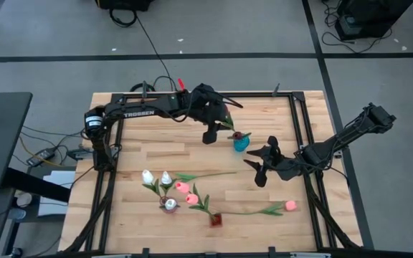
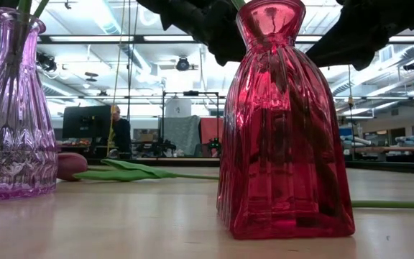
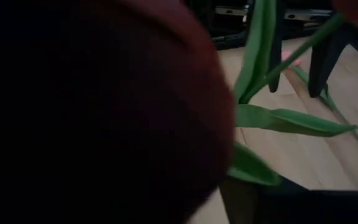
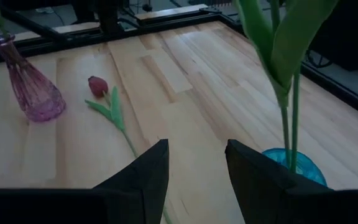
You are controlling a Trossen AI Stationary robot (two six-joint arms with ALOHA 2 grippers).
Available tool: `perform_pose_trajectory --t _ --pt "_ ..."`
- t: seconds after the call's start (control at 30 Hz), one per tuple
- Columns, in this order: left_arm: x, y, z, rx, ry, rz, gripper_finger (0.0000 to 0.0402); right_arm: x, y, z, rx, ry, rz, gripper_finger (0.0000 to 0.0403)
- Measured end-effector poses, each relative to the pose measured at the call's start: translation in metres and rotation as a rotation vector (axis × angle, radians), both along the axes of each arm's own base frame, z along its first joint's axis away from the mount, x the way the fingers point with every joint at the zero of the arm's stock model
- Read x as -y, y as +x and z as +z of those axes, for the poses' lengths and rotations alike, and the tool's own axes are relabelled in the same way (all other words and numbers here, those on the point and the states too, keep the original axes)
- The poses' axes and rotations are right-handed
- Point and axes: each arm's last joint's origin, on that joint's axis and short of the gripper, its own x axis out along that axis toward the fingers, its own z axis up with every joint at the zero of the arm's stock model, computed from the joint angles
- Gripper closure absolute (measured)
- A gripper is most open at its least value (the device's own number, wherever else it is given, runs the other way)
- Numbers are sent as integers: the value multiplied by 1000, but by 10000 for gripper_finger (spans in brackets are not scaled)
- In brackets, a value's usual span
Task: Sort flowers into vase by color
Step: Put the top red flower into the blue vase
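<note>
From above, the left arm's link reads "TROSSEN" in white; the left gripper (image 1: 212, 133) hangs over the table's far middle just beside the teal vase (image 1: 241, 143), which holds a green stem. Whether its fingers grasp anything I cannot tell. The right gripper (image 1: 258, 170) sits right of centre with fingers parted and holding nothing. White flowers (image 1: 156, 177) and pink flowers (image 1: 186, 191) lie near the front edge, one more pink flower (image 1: 290, 206) to their right.

At table height, a red ribbed vase (image 2: 286, 129) stands close by, a purple vase (image 2: 13, 108) to its side, and a dark tulip (image 2: 74, 164) lies flat between them.

Left wrist: mostly dark; green leaves (image 3: 291, 119) cross over wood.

Right wrist: fingers (image 4: 148, 171) apart, purple vase and fallen tulip ahead. No other writing is legible.
</note>
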Motion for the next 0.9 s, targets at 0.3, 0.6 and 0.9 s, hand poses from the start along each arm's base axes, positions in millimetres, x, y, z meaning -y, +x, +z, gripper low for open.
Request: perform_pose_trajectory --t 0.3,0.6,0.9 --pt "1 -2 1 -1 4 -43 356 -1 0 0 -2 13 17 231" --pt "0 -3 0 -22 -12 11 388 -4 5 -9 -59 26 64 231" --pt "-2 -13 5 -72 2 94 340 -4 9 -10 -50 22 54 231"
